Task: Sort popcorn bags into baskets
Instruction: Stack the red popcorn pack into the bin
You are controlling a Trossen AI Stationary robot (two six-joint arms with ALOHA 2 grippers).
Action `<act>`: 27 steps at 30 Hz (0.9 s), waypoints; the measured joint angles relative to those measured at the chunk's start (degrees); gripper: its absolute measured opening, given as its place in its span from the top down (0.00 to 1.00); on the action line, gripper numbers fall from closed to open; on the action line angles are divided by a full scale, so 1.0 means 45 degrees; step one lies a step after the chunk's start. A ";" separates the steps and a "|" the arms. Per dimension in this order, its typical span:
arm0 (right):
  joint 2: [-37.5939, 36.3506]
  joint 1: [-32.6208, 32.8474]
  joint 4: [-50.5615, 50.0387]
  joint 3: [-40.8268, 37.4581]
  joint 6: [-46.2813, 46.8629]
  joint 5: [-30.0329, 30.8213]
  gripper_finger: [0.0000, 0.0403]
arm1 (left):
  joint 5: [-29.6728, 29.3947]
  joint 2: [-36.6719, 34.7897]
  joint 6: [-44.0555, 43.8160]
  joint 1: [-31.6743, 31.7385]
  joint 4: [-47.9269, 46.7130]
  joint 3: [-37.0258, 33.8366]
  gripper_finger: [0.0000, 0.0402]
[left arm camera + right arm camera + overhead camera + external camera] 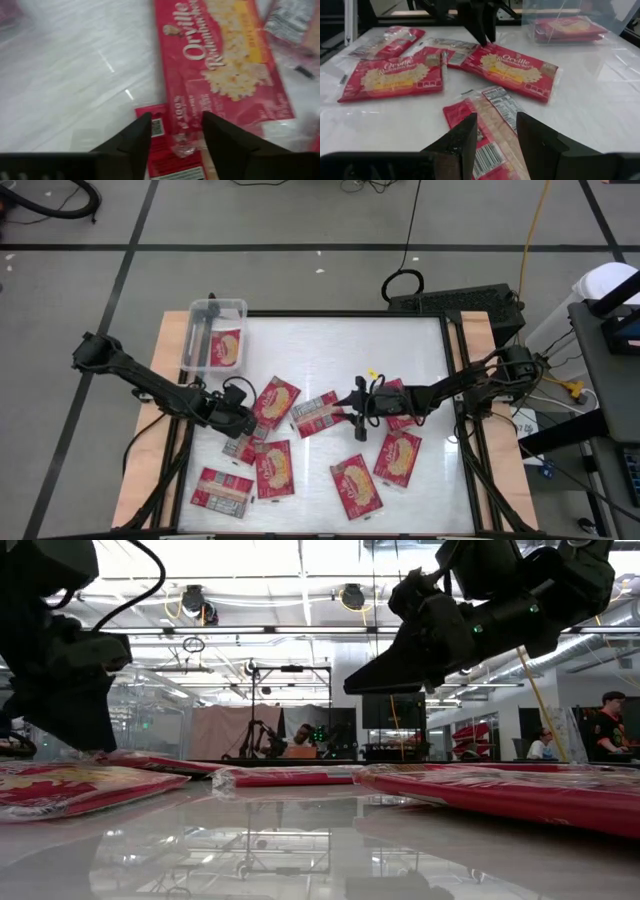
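Several red popcorn bags lie flat on the white table, among them one (275,402) beside my left gripper (243,423) and one turned pale side up (318,412) in front of my right gripper (356,415). The clear basket (228,304) stands at the far left corner with a bag (227,348) inside. My left gripper (176,130) is open and points steeply down over the spot where a small bag end (167,155) lies under the corner of a larger bag (220,60). My right gripper (492,131) is open and hovers nearly level above the pale-sided bag (492,107). My left gripper has its open fingers (137,137) on either side of the larger bag's near corner (180,125), coming from above at a slant. I cannot tell whether the fingertips touch the bags; both lie flat on the table.
More bags lie along the near edge (222,490), (272,470), (357,488), (398,455), and one (398,395) lies under my right arm. The table's far third, apart from the basket, is bare white surface. People sit in the room behind (610,730).
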 joint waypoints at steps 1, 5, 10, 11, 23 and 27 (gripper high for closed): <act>0.0000 0.0031 0.0090 0.0000 0.0000 0.0014 0.68 | -0.0072 0.0144 -0.0087 0.0020 -0.0029 0.0000 0.50; 0.0000 0.0185 0.0476 0.0000 0.0008 0.0028 0.68 | -0.0078 0.0595 0.0004 0.0124 0.0064 0.0000 0.43; 0.0005 0.0270 0.0479 0.0000 0.0296 0.0072 0.68 | 0.0088 0.0742 0.1048 0.0247 0.0758 0.0000 0.48; 0.0005 0.0270 0.0476 0.0000 0.0396 0.0066 0.68 | 0.0128 0.0747 0.1361 0.0242 0.1016 0.0000 0.52; 0.0005 0.0503 0.1157 0.0000 0.1940 0.1033 0.68 | -0.0076 0.0717 0.3759 0.0398 0.2125 0.0000 0.98; 0.0005 0.0707 0.1151 0.0080 0.3237 0.2542 0.68 | -0.0503 0.0717 0.5221 0.0428 0.3245 0.0180 0.99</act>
